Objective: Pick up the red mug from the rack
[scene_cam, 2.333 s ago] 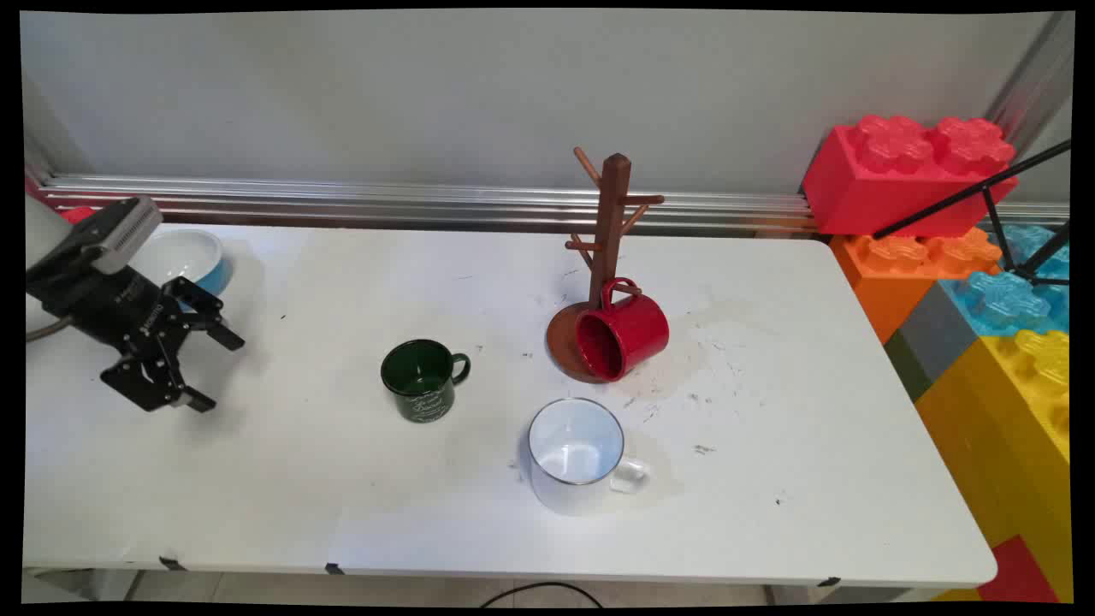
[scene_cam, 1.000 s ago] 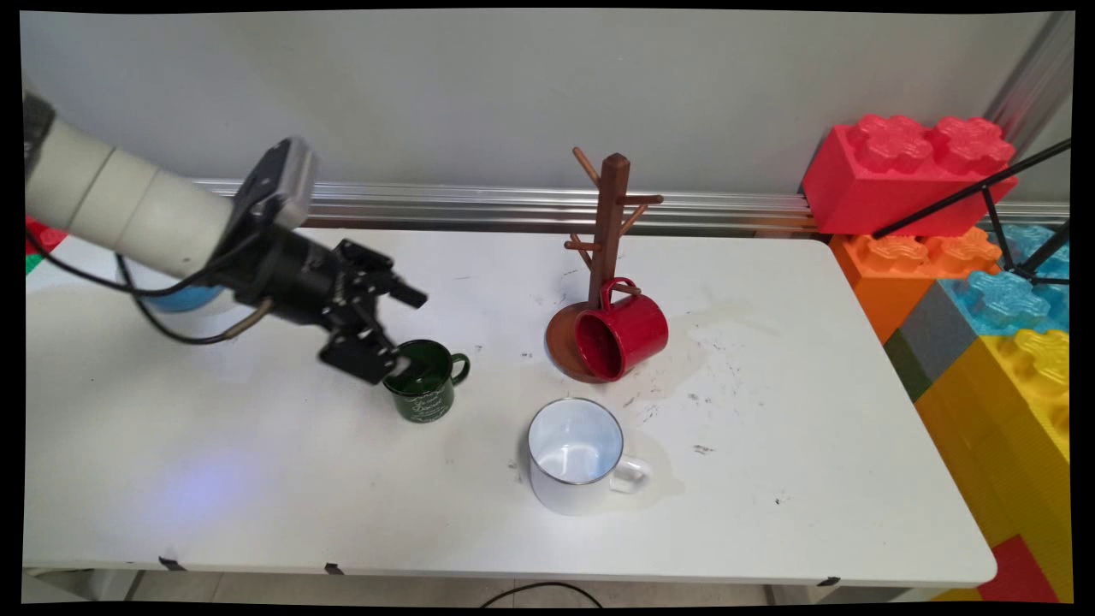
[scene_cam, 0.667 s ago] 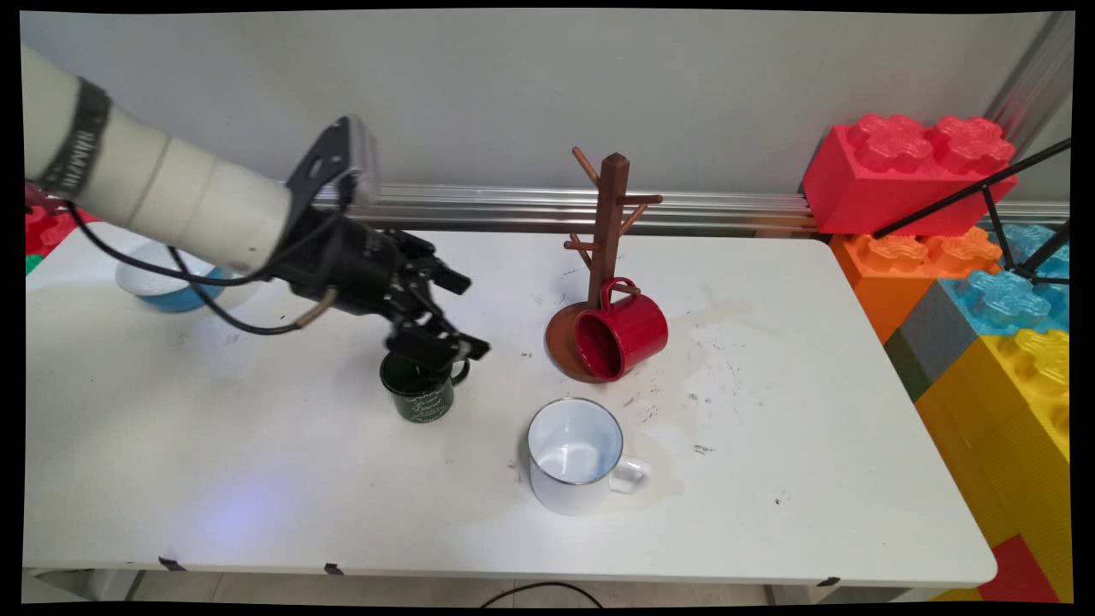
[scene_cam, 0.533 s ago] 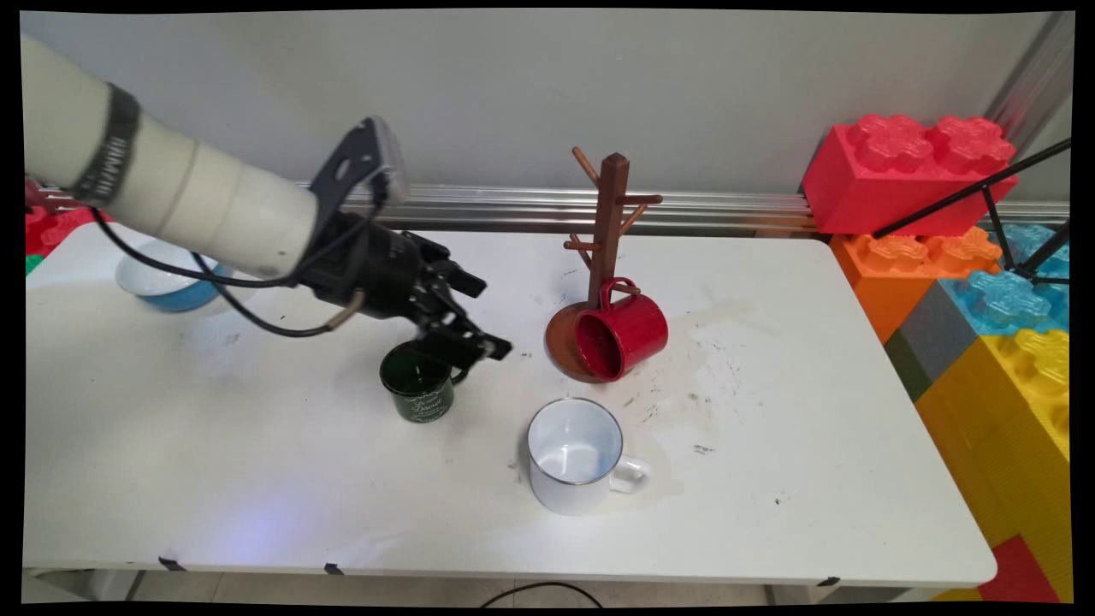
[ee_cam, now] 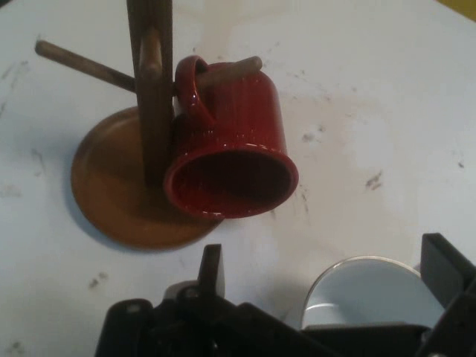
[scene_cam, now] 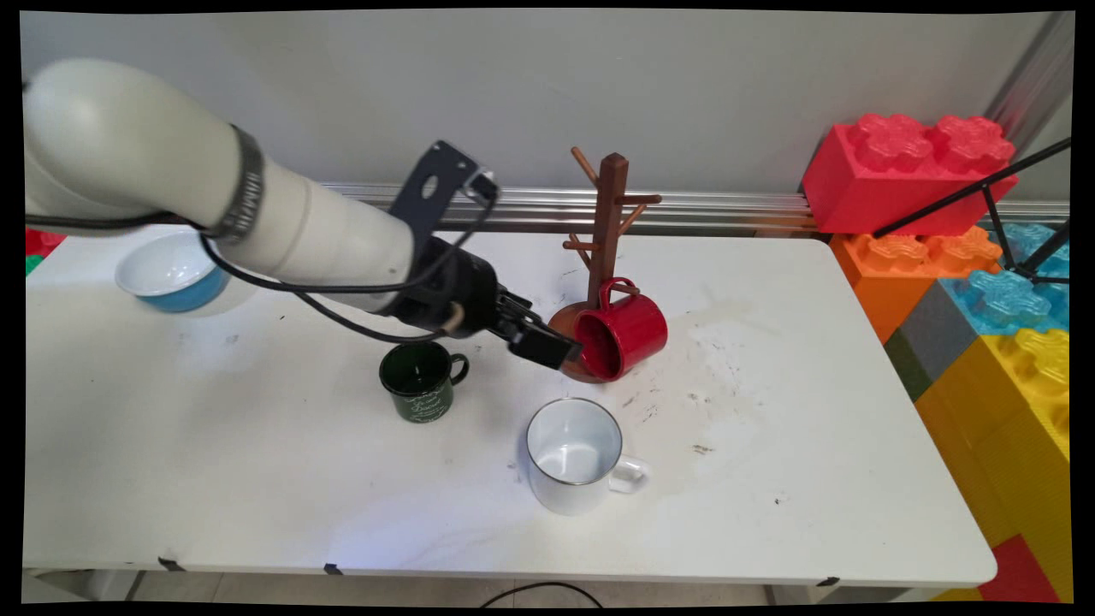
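A red mug (scene_cam: 629,335) (ee_cam: 232,145) hangs by its handle on a low peg of the brown wooden mug tree (scene_cam: 609,224) (ee_cam: 149,97), its mouth tilted down and toward the hand. My gripper (scene_cam: 547,340) (ee_cam: 327,277) hovers open just left of that mouth, holding nothing. One finger (ee_cam: 212,269) points at the tree's round base (ee_cam: 119,193). The other finger (ee_cam: 444,268) is over a white mug (scene_cam: 575,453) (ee_cam: 368,297) standing upright in front. A dark green mug (scene_cam: 421,387) stands under my wrist.
A blue bowl with a white inside (scene_cam: 171,272) sits at the far left of the white table (scene_cam: 770,445). Large toy bricks, red (scene_cam: 907,171), orange and yellow, are stacked past the table's right edge. A metal rail runs along the back wall.
The arm has swept from the table's left side, passed over the green mug and come to the red mug's mouth. The mugs and the tree have stayed where they were.
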Tool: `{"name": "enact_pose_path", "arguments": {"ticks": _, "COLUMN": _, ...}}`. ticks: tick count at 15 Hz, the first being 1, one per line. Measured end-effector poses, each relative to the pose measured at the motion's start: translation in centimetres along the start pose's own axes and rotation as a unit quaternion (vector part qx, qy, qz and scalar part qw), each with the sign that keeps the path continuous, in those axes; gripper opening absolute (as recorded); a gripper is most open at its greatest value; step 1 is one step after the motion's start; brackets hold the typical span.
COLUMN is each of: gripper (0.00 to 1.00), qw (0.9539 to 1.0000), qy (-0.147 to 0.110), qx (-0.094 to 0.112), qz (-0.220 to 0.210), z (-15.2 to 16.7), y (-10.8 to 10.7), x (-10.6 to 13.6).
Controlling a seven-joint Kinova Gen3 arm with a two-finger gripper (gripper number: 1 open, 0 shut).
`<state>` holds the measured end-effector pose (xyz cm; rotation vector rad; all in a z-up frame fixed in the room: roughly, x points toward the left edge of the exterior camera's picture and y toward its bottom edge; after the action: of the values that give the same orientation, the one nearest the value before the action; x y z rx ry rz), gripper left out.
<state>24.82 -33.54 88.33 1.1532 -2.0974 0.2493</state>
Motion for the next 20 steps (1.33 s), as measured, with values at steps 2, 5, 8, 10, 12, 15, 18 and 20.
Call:
{"name": "enact_pose_path", "arguments": {"ticks": 2, "gripper": 1.0, "qw": 0.9995, "qy": -0.002, "qx": 0.004, "qz": -0.032, "z": 1.3, "y": 0.9, "x": 0.0}}
{"name": "enact_pose_path", "arguments": {"ticks": 5, "gripper": 1.0, "qw": 0.9975, "qy": 0.0, "qx": 0.01, "qz": -0.07, "z": 3.0, "y": 1.9, "x": -0.2}}
{"name": "enact_pose_path", "arguments": {"ticks": 8, "gripper": 1.0, "qw": 0.9953, "qy": 0.009, "qx": 0.016, "qz": -0.095, "z": 4.4, "y": 2.4, "x": -0.6}}
{"name": "enact_pose_path", "arguments": {"ticks": 10, "gripper": 1.0, "qw": 0.9936, "qy": 0.022, "qx": 0.019, "qz": -0.109, "z": 5.2, "y": 2.6, "x": -0.8}}
{"name": "enact_pose_path", "arguments": {"ticks": 12, "gripper": 1.0, "qw": 0.9916, "qy": 0.035, "qx": 0.021, "qz": -0.123, "z": 6.0, "y": 2.7, "x": -1.2}}
{"name": "enact_pose_path", "arguments": {"ticks": 15, "gripper": 1.0, "qw": 0.9897, "qy": 0.046, "qx": 0.02, "qz": -0.134, "z": 6.8, "y": 2.9, "x": -1.7}}
{"name": "enact_pose_path", "arguments": {"ticks": 18, "gripper": 1.0, "qw": 0.988, "qy": 0.056, "qx": 0.02, "qz": -0.142, "z": 7.5, "y": 2.9, "x": -2.2}}
{"name": "enact_pose_path", "arguments": {"ticks": 20, "gripper": 1.0, "qw": 0.9869, "qy": 0.063, "qx": 0.019, "qz": -0.147, "z": 7.9, "y": 2.9, "x": -2.5}}
